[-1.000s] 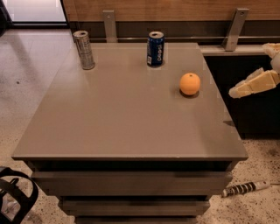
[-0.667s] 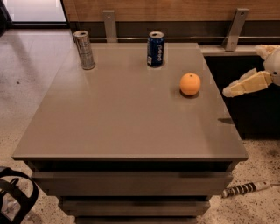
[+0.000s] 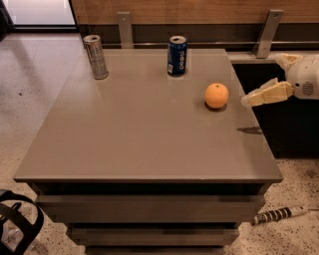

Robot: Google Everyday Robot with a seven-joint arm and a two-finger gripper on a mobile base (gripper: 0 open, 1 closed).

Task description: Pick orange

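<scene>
Sitting alone near the right edge of the table (image 3: 149,129), apart from the blue soda can (image 3: 177,55) and silver can (image 3: 95,56) at the back, the orange (image 3: 217,95) allows a sideways reach; the end effector (image 3: 247,99) hovers just beside it, not touching, fully open.

One high camera looks down across the table (image 3: 144,149) toward the wall (image 3: 209,11), claw (image 3: 250,98) beside its right edge.

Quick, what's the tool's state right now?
Tool: fully open; holds nothing, hovering just right of the orange, not touching it.
</scene>
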